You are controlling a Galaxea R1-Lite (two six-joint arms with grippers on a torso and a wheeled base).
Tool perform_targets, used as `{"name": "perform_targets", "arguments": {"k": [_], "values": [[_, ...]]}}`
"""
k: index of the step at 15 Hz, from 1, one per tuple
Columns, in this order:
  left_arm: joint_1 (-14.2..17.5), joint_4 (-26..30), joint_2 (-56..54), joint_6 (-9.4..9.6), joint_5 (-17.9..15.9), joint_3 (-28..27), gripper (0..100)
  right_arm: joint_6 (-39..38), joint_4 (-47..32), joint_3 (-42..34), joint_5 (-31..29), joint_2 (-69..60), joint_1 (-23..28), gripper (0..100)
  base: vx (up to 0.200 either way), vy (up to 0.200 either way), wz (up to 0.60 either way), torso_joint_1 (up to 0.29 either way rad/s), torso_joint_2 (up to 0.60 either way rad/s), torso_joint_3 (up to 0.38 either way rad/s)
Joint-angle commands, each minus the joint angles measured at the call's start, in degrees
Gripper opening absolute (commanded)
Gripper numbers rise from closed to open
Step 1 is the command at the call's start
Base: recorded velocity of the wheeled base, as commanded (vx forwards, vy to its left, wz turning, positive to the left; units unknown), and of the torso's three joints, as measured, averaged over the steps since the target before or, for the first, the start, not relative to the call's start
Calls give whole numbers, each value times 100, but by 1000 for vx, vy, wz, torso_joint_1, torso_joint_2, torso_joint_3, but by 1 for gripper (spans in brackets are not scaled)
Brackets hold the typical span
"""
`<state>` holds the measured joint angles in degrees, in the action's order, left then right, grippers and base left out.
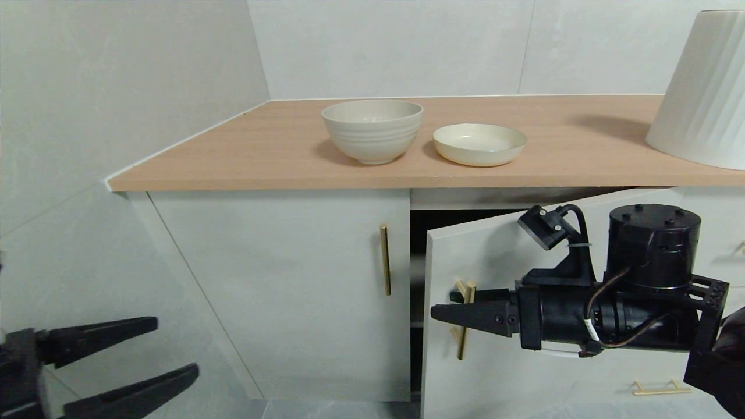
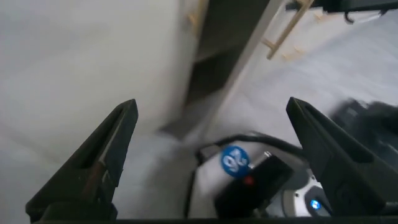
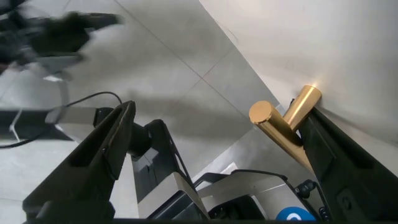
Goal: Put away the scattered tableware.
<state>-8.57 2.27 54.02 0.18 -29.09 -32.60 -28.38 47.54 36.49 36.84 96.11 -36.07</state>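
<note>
While spread, right fingers [image 1: 472,318] astride door handle [image 1: 463,347]

The ajar cabinet door [image 1: 495,361] leaves a narrow dark gap left of its edge, bounded by the closed door [image 1: 279,291]. The right gripper [image 1: 443,305], fingers spread, straddles its handle [image 1: 461,344], obstructing the door front. Above the door, a bowl [image 1: 372,131] and a dish [image 1: 479,144] occupy the countertop [image 1: 233,157].
</note>
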Motion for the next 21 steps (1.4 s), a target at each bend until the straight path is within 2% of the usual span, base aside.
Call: {"name": "perform_targets", "arguments": {"k": [1,4,11,12,13,15,16,18,21], "values": [[-549,-824,1366,-326,-53,438,100,-1,1,-1,-1,-5,4,100,0,0,0,0,0,0],[-892,-1237,1427,-932,-53,553,100,-1,1,-1,-1,4,4,100,0,0,0,0,0,0],[-918,-1246,1427,-976,-53,562,100,-1,1,-1,-1,22,4,100,0,0,0,0,0,0],[-910,-1255,1445,-985,-53,518,0,-1,1,-1,-1,22,4,100,0,0,0,0,0,0],[-927,-1264,1454,-950,-62,518,0,-1,1,-1,-1,22,4,100,0,0,0,0,0,0],[-1226,-1317,1480,-941,-36,509,0,-1,1,-1,-1,39,4,100,0,0,0,0,0,0],[-1279,-1325,1612,-915,-1,509,0,-1,1,-1,-1,31,4,100,0,0,0,0,0,0],[-1331,-1528,1981,-757,61,447,0,-1,1,-1,-1,22,4,100,0,0,0,0,0,0],[-1446,-2600,2517,-827,-1,271,0,-1,1,-10,-1,-31,-5,100,0,0,0,0,0,0]]}}
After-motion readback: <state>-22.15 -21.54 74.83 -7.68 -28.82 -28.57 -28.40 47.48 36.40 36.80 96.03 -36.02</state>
